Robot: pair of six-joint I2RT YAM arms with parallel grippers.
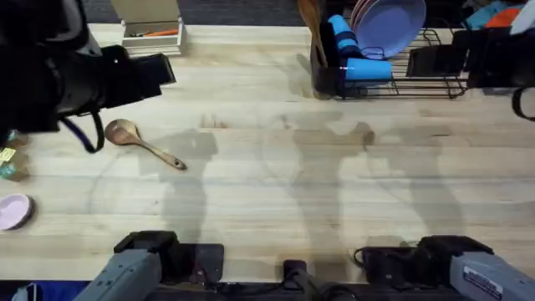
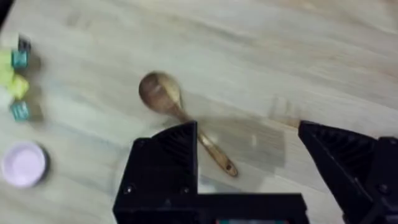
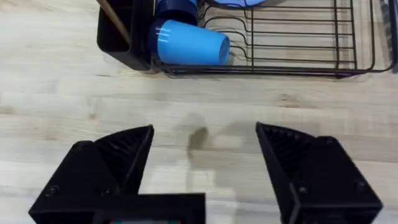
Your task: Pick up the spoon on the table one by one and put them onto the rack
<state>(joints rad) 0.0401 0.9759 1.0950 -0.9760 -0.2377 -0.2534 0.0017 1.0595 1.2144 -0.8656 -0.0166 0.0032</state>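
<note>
A dark floor (image 1: 242, 10) runs along the top of the overhead frame, past the far edge of the pale planks. At the upper left stands a small beige box (image 1: 151, 33) with something orange inside. Soft shadows (image 1: 334, 167) lie across the middle of the frame, cast by light from above. The upper right corner is crowded with dark shapes too unclear to name.

Left arm (image 1: 75, 75): seen large, dark and blurred at the upper left of the overhead frame, raised close under the camera. Left gripper (image 2: 249, 162): black fingers spread wide, nothing held between them.

Right arm (image 1: 501, 54): seen dark at the upper right edge of the overhead frame. Right gripper (image 3: 205, 155): black fingers parted wide, nothing gripped.
</note>
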